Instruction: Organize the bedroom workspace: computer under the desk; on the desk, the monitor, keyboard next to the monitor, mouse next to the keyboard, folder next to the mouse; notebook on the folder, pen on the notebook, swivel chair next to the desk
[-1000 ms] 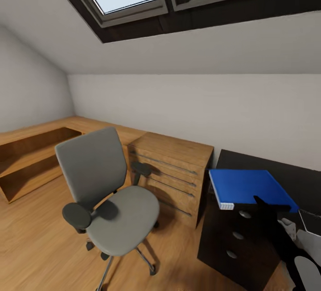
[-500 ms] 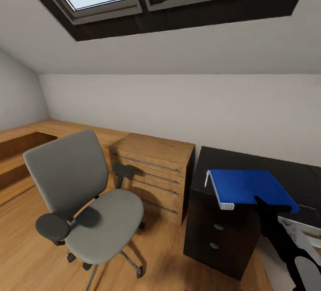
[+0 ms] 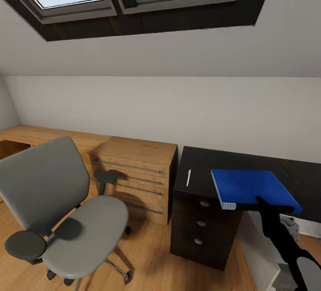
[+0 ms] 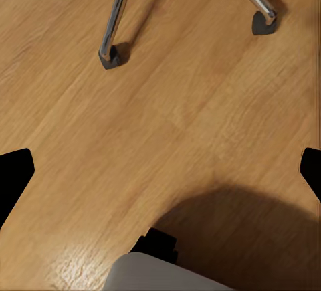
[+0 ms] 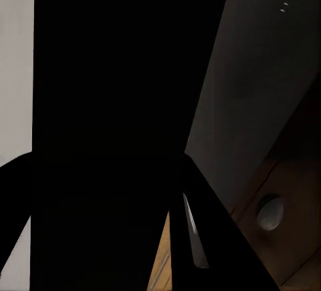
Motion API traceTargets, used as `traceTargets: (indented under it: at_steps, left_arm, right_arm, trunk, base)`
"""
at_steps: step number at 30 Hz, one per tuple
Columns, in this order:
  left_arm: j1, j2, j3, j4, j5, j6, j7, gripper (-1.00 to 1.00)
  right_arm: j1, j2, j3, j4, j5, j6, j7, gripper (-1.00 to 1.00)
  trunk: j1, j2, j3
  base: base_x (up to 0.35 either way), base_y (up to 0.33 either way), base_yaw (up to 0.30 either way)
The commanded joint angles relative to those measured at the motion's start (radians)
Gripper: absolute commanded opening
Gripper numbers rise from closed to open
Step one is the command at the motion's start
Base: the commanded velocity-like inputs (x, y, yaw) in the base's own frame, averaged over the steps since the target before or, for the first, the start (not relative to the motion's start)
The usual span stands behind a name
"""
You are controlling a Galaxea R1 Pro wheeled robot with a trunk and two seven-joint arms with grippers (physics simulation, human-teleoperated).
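Clearly, the swivel chair (image 3: 67, 211) sits at eight o'clock, the pen (image 3: 188, 178) lies on the desk (image 3: 196, 161), and at four o'clock the right gripper (image 3: 263, 204) pinches the folder (image 3: 249, 186)'s edge; cantilevered, it could slip. Left gripper (image 4: 160, 170) fingers spread wide.

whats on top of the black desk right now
A thin white pen lies on the desk near its left end. The blue folder is held above the top by the right gripper, hiding the surface beneath.
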Motion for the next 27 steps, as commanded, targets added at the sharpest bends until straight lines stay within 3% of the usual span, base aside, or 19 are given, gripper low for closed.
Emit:
traceTargets:
  at_steps: [1,12,27]
  left_arm:
    - [0.0,0.001,-0.004,-0.002,0.01,-0.001,0.006,1.0]
    - [0.0,0.0,-0.004,-0.002,0.01,0.001,0.006,1.0]
    - [0.0,-0.001,-0.004,-0.001,0.009,-0.002,0.006,1.0]
  right_arm:
    - [-0.001,0.0,-0.002,-0.001,-0.008,0.006,-0.002,-1.0]
    - [-0.001,0.0,-0.004,-0.006,-0.017,0.007,0.002,-1.0]
    - [-0.001,0.003,-0.004,-0.008,-0.024,0.005,0.002,-1.0]
  trunk:
    - [-0.004,0.007,0.002]
    - [-0.046,0.084,0.037]
    - [-0.046,0.084,0.037]
  base:
    - [0.0,0.0,-0.146]
    - [0.0,0.0,-0.026]
    - [0.0,0.0,0.0]
